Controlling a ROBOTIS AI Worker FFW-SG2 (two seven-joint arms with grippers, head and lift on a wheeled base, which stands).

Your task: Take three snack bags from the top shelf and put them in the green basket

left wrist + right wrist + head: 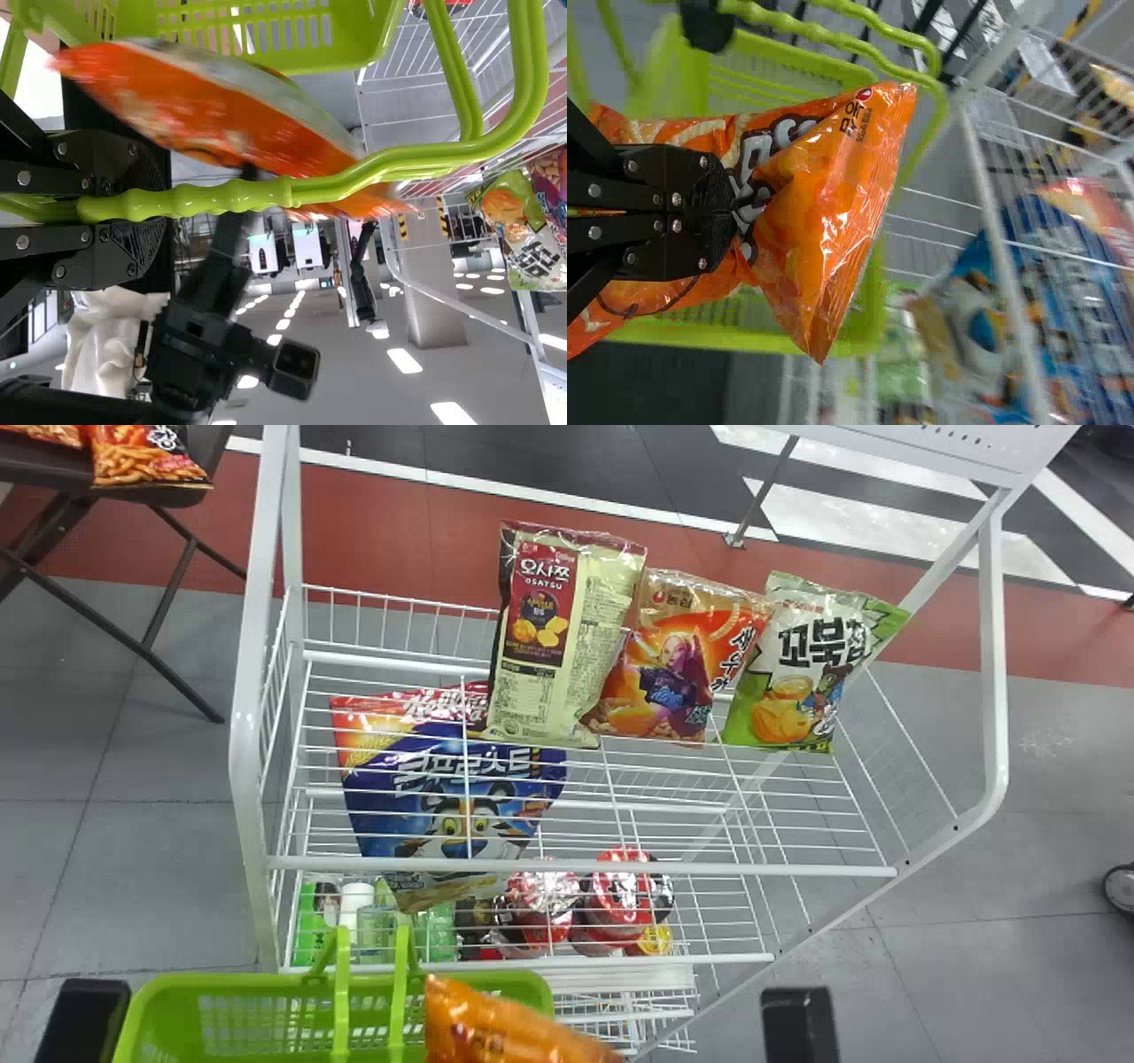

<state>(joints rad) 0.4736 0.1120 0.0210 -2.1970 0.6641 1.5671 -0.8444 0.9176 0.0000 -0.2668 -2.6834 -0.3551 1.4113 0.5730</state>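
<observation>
Right hand point(731, 212): closed, pinching an orange snack bag point(505, 1032) partway along its length, sealed end sticking out past the fingertips. Left hand point(146, 211): closed around the ribbed grip of a green handle point(221, 197) on the green basket point(155, 1014).

Bag position: in the head view it overlaps the right part of the basket at the bottom edge; the right wrist view also has basket mesh behind it. Can't tell how high it sits relative to the rim. Basket is just in front of the white wire rack, toward its left side.

Top shelf point(576, 866), left to right: cream-and-maroon chip bag point(567, 638), orange bag with a figure printed on it point(673, 664), green-and-white chip bag point(797, 664). All three upright, leaning back a little, close together.

Below: blue cereal bag with a tiger point(452, 802), seen through the top shelf's wires. Lower still, red tubs point(620, 895), with green bottles to their left.

Far left, dark worktop point(44, 474) with folding legs, more orange snack packs point(146, 460) on it.
</observation>
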